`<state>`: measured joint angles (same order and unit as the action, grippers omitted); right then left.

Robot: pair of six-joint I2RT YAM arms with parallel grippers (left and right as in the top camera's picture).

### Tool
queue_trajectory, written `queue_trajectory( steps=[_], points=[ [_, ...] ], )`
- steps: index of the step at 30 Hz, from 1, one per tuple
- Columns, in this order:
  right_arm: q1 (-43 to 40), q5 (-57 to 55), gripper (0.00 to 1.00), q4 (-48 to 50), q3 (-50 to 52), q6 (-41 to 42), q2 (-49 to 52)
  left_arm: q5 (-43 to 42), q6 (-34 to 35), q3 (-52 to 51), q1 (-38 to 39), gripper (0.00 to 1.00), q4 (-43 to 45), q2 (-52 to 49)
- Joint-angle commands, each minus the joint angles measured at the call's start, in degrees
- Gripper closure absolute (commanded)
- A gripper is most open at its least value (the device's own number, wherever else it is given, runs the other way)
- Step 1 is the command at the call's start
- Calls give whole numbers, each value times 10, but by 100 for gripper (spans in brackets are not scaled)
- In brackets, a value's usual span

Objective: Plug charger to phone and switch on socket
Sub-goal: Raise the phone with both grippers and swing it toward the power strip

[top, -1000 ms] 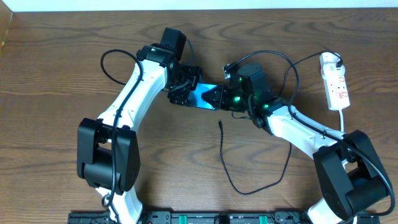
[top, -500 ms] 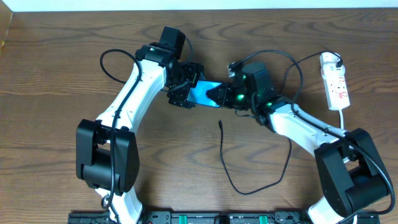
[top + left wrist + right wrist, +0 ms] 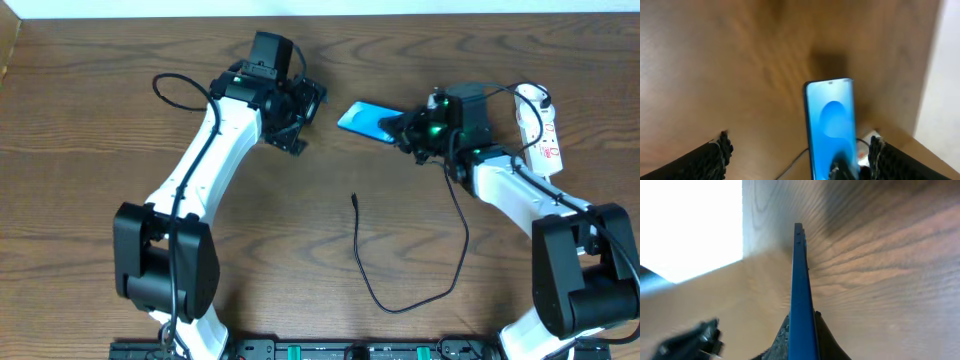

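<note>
The phone (image 3: pixel 360 119), its screen bright blue, hangs above the table with my right gripper (image 3: pixel 402 128) shut on its right end. In the right wrist view the phone (image 3: pixel 800 290) shows edge-on, clamped between the fingers (image 3: pixel 785 340). My left gripper (image 3: pixel 310 118) stands open just left of the phone, apart from it. In the left wrist view the phone (image 3: pixel 831 120) lies beyond the wide-open fingers (image 3: pixel 715 156). The charger's black cable (image 3: pixel 372 285) loops over the table, its plug tip (image 3: pixel 355 198) lying loose below the phone. The white socket (image 3: pixel 543 135) lies at the far right with a white adapter (image 3: pixel 531 97) at its top end.
The cable runs from its loop near the front edge up along my right arm (image 3: pixel 510 195) towards the socket. My left arm (image 3: pixel 195 170) slants across the left half of the wooden table (image 3: pixel 90 120). A pale wall edge borders the far side.
My left gripper has let go of the phone, opened wide and drawn back to the left. The right gripper has carried the phone to the right, closer to the socket.
</note>
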<state>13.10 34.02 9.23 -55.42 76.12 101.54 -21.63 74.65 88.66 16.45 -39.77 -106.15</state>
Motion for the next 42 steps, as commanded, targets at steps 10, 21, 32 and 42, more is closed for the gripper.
queue_trajectory(
  steps=[10,21,32,42],
  points=[
    [6,73,99,160,-9,319,-2,18,-13,3,-2,12,99,20],
    [17,84,99,247,-9,401,-2,15,11,3,4,12,170,20],
    [20,75,99,348,-9,414,-2,11,56,3,14,11,202,20],
    [20,72,98,360,-9,414,-2,-4,56,3,14,11,239,20]
  ],
)
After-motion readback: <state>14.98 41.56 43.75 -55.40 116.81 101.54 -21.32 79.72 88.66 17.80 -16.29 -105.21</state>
